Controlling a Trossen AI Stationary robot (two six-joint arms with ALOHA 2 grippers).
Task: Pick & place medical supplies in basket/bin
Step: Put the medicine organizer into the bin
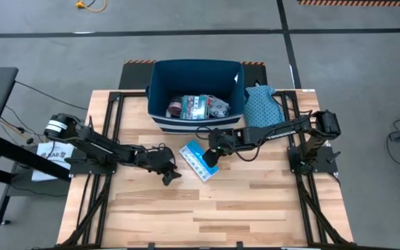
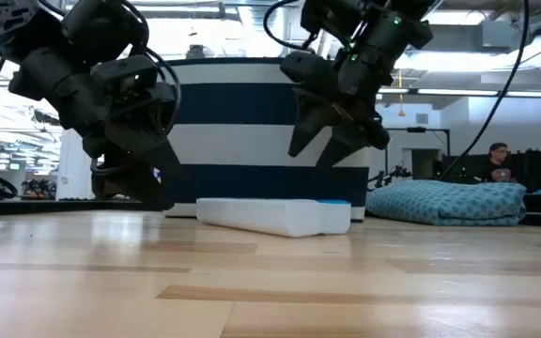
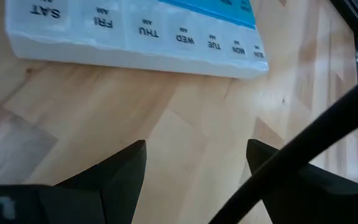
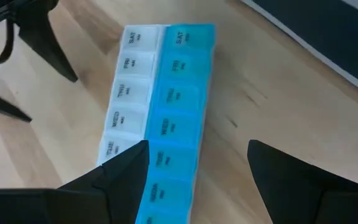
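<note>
Reaching in from the table's left edge, the left arm is lying low over the wooden table (image 1: 255, 208), its left gripper (image 1: 168, 175) hovering just above the boards with fingers spread and nothing between them. In the left wrist view the two dark fingertips (image 3: 126, 168) are standing apart over bare wood, short of the pill organizer's (image 3: 135, 37) white side.

Just to its right, the pill organizer (image 1: 198, 161) is lying flat near the table's middle, set at a slant, just in front of the bin. It is a two-row weekly box, one row white, one row light blue, with day labels on the lids; the low view shows it resting on the table as a long white slab (image 2: 270, 214) with a blue end.

Over the organizer's right side, the right gripper (image 1: 212, 154) is hanging, jaws wide and empty; the low view shows its fingers (image 2: 303, 127) pointing down, clear of the box. The right wrist view is looking down on both rows (image 4: 166, 106) between the open fingers.

Behind, the navy bin (image 1: 160, 90) with white stripes is sitting at the table's far edge, already holding several packets (image 1: 196, 106). At its right, a teal dotted cloth (image 1: 259, 104) is lying crumpled. The right arm's base is standing at the right edge. Farther off, a person (image 2: 498, 160) is showing in the room.
</note>
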